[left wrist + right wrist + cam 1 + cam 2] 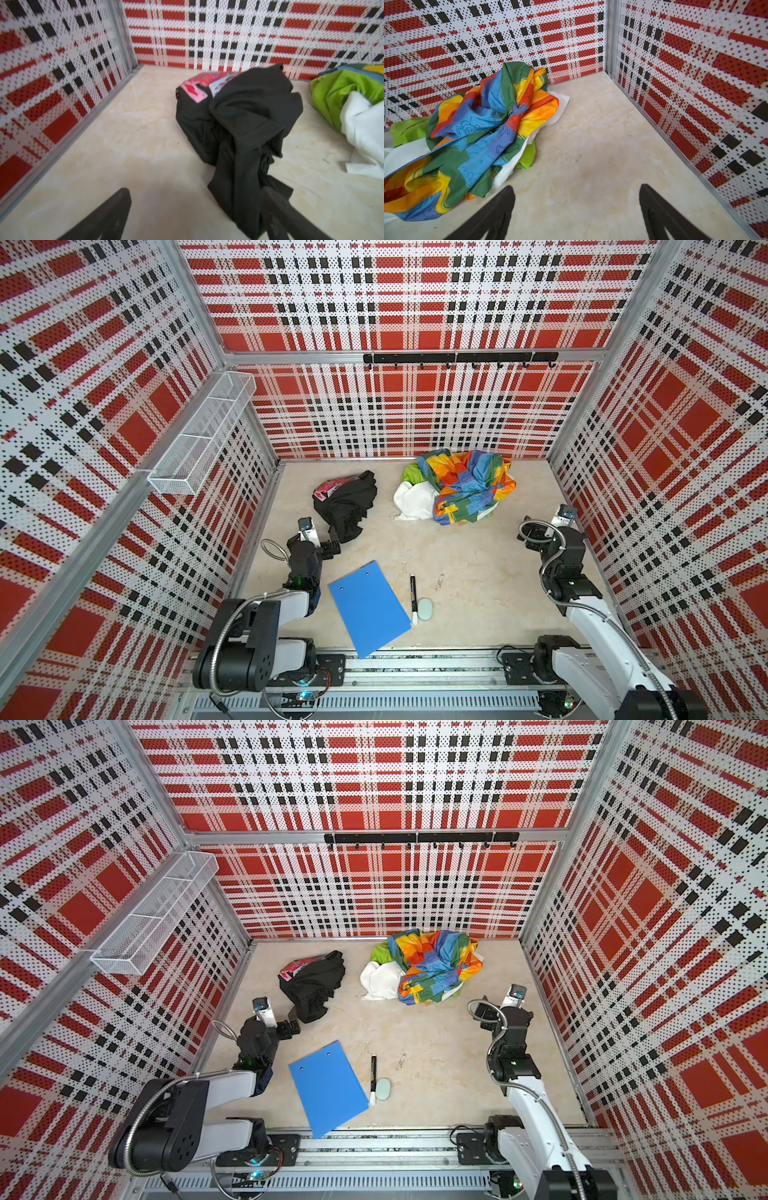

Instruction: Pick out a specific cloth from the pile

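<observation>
Black cloth lies crumpled near the left wall, apart from the pile at the back wall, open floor between; my left pincer gapes empty at its near tail. My right pincer gapes empty over bare floor by the right wall, near the pile. A mesh basket hangs high on the left wall; a blue clipboard, marker and pale oval pad lie toward the front.

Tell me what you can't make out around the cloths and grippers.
Black cloth: patch print blurred in the left wrist view, partly folded under.
Pile: anything beneath the rainbow cloth is covered, in every view.
Left gripper: whether a finger touches the black cloth, overlapped in its wrist view.
Marker: lettering too small in both top views.
</observation>
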{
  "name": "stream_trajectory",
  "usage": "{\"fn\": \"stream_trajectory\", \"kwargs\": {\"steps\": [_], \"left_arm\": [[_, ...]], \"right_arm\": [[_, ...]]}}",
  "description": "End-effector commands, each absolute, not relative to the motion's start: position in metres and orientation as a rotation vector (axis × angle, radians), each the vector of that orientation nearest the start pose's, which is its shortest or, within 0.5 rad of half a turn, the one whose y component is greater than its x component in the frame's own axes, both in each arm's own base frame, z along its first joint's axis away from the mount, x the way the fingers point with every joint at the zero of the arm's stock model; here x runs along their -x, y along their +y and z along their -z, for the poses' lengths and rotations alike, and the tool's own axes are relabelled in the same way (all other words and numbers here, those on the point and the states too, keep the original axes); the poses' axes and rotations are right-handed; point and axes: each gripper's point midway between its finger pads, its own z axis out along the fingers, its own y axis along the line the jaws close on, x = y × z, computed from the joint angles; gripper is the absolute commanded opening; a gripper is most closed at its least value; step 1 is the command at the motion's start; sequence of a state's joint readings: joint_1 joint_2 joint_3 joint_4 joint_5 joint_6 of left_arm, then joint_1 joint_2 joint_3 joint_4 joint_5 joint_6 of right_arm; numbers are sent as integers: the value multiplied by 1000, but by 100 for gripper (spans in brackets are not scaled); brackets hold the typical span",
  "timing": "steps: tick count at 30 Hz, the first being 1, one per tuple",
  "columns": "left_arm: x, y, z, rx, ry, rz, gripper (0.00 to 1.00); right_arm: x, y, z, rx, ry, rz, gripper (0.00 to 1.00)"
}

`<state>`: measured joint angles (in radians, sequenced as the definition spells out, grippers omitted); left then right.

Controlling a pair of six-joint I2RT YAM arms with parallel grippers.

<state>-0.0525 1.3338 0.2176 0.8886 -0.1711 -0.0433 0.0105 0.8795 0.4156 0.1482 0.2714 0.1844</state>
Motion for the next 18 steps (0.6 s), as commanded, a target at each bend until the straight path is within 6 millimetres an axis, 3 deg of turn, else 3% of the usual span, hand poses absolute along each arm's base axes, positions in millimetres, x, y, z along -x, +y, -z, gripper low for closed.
{"fn": "stream_trajectory", "kwargs": {"steps": [1, 8, 15, 18], "left_arm": [[-367, 9, -159, 65, 1624, -111, 99], [-372, 13, -145, 76, 1572, -66, 99], [-396, 7, -132, 30, 1692, -41, 99], [-395, 7, -132, 36, 1690, -32, 99]], "right_arm": [[-329, -51, -201, -341, 1721, 161, 100], [-330, -54, -194, -336, 1659, 170, 100], [-340, -56, -180, -329, 1633, 186, 100], [-344, -57, -171, -313, 1632, 198, 100]]}}
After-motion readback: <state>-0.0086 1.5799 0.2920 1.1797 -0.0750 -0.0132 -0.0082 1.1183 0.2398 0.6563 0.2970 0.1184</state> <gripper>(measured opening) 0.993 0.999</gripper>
